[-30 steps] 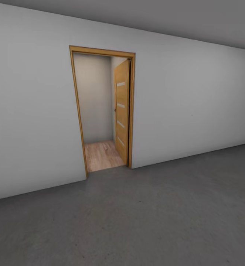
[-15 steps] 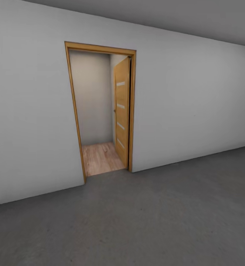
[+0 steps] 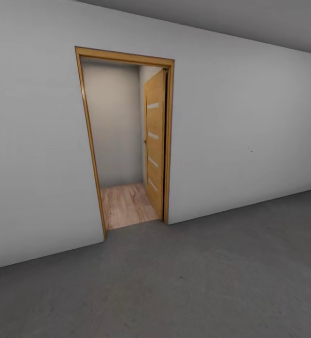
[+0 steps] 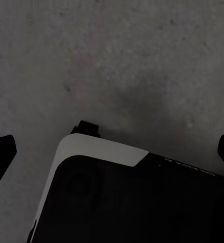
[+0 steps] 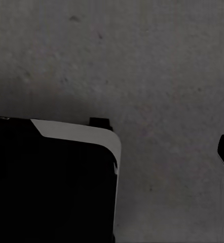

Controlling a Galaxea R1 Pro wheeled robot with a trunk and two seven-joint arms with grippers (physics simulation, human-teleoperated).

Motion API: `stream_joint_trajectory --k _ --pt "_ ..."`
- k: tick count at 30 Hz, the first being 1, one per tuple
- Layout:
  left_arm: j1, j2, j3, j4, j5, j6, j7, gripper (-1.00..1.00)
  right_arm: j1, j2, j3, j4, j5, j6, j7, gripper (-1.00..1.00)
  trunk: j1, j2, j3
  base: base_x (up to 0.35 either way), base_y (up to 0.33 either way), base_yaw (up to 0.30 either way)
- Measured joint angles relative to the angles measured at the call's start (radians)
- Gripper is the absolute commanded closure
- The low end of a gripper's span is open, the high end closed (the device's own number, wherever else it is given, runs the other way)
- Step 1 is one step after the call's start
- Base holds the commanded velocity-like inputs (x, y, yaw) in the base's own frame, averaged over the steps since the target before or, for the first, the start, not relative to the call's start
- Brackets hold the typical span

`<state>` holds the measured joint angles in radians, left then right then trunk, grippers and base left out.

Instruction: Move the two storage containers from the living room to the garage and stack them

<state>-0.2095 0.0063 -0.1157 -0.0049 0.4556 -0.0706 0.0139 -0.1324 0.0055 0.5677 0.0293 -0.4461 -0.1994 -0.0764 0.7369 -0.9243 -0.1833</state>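
Grey floor — black robot base

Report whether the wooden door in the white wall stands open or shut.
Open. The wooden door is swung inward against the far side of its frame, and light wood-plank flooring shows through the opening.

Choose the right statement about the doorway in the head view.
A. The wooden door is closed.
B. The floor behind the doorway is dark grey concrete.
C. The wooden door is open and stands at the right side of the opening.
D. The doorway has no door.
C: the wooden door is swung open against the right side of the door frame, and a light wood-plank floor shows behind it.
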Motion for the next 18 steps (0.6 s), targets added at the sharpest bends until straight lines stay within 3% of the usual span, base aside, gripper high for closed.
stream_joint_trajectory --k 18 --pt "0.0 -0.001 0.0 0.0 0.0 -0.001 0.0 -1.0 0.0 0.001 -0.001 0.0 0.0 0.002 0.0 -1.0 0.0 0.0 0.0 0.326 0.0 0.0"
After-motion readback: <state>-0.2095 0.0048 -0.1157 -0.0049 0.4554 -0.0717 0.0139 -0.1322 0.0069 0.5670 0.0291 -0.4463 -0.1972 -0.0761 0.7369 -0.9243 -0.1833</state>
